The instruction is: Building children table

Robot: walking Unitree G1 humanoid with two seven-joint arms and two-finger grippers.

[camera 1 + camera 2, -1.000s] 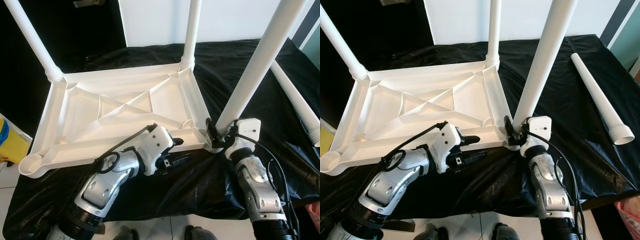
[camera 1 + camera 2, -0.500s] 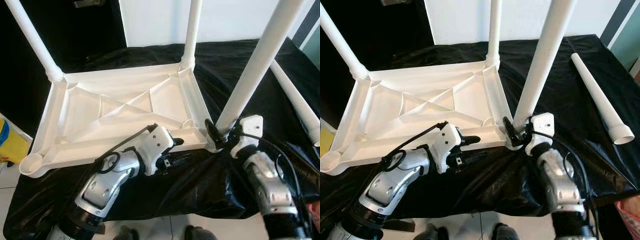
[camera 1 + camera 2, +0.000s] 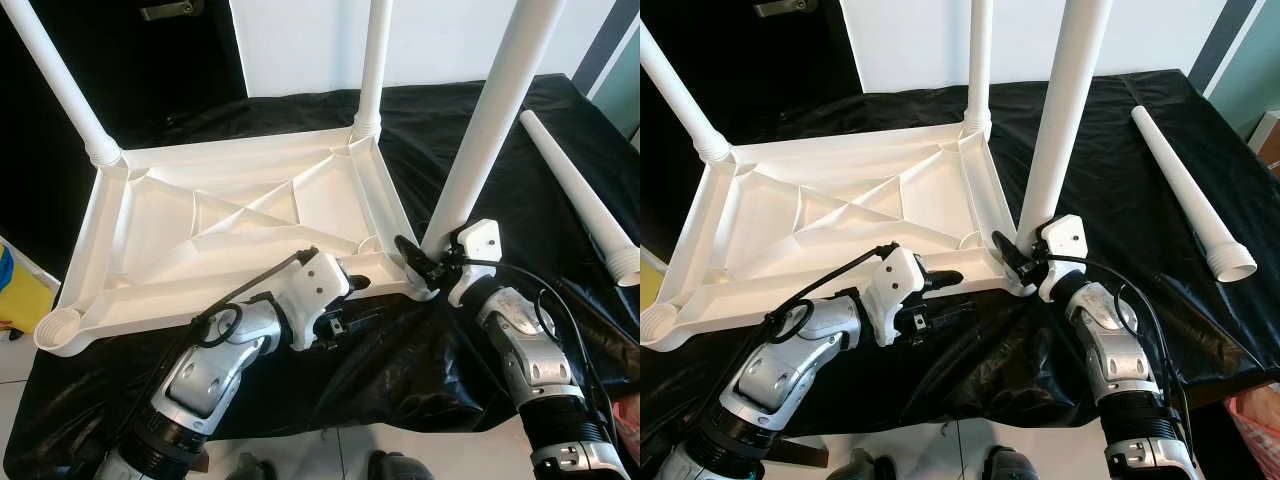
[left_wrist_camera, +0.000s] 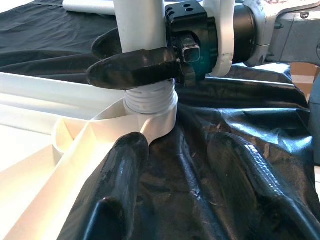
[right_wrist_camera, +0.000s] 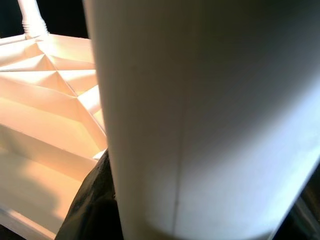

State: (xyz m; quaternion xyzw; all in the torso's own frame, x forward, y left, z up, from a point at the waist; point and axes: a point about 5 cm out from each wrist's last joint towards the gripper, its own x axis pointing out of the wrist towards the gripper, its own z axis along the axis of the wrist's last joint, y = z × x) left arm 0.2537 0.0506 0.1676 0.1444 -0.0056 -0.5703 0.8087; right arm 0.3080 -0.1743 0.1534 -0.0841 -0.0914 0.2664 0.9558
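Change: over the last second my right wrist has rolled round the third leg (image 3: pixel 487 130) at its base, and the leg now stands straighter than it did; the head camera has shifted a little too, so part of that is my view moving.
Meaning: I judge I am screwing or seating this leg into its corner socket; in the left wrist view its ribbed collar sits right down on the socket ring, so it looks nearly home.
Right gripper (image 3: pixel 425 262): fingers closed round the foot of the leg, just above the collar, one black finger (image 4: pixel 132 69) lying across the front of the tube. The right wrist view has the tube pressed up close against the lens.
Left gripper (image 3: pixel 942 296): fingers parted; the upper one rests on the near rim of the tabletop (image 3: pixel 240 225), the lower one hangs above the black cloth (image 3: pixel 420 370) below the rim. I read it as straddling the rim to brace it, but I cannot tell how firmly it bears on it.
Tabletop: upside down on the cloth, directly ahead of both grippers, its ribbed underside facing up.
Other legs: two already stand in the far corners, beyond my grippers.
Loose leg (image 3: pixel 583 203): lying on the cloth, well off to the right of my right gripper.
Empty socket (image 3: pixel 58 328): near corner, well to the left of my left gripper, waiting for that last leg.
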